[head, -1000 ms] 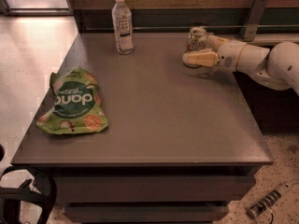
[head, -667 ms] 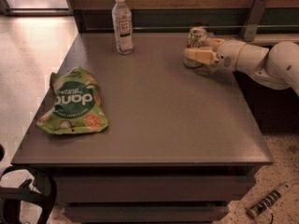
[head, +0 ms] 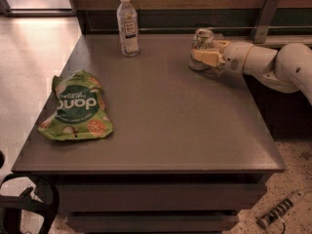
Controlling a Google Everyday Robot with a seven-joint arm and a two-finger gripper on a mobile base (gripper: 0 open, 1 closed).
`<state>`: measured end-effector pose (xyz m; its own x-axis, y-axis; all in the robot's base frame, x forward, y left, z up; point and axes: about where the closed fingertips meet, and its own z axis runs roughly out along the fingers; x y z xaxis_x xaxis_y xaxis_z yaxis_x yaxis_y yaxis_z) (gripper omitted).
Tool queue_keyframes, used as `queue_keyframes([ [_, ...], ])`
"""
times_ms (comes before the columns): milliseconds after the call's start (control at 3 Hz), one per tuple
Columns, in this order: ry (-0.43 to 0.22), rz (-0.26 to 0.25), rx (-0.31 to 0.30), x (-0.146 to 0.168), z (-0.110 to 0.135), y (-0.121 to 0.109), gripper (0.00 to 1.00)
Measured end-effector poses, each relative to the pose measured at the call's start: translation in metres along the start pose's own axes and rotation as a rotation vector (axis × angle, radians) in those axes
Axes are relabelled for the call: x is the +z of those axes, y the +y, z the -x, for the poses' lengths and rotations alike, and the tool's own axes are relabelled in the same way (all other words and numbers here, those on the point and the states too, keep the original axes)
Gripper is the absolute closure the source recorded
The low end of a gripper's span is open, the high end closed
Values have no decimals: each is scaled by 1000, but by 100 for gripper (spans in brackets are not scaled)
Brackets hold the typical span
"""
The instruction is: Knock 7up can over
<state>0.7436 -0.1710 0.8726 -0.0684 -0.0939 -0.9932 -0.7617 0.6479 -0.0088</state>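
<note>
The 7up can (head: 201, 39), silver-white with a shiny top rim, stands upright at the far right of the grey table (head: 165, 126). My gripper (head: 208, 56), cream-yellow at its tip, reaches in from the right on a white arm (head: 273, 65). It sits against the can's lower front and right side and hides part of the can's middle. Contact looks likely, but I cannot tell how firm it is.
A clear plastic bottle (head: 127, 26) with a white cap stands at the far middle of the table. A green chip bag (head: 77, 106) lies flat near the left edge. A wall with a metal bracket (head: 263, 18) runs behind the table.
My gripper has moved slightly left and away from the camera, closing in against the can. The can stays upright but has shifted slightly left.
</note>
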Motion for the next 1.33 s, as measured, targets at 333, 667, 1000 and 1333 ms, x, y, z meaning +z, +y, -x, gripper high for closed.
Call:
queue_keyframes([
  [333, 0, 4, 0, 3, 0, 2, 100],
  [667, 0, 5, 0, 3, 0, 2, 100],
  [1000, 94, 12, -28, -8, 9, 1, 100],
  [1333, 172, 23, -64, -18, 17, 0, 100],
])
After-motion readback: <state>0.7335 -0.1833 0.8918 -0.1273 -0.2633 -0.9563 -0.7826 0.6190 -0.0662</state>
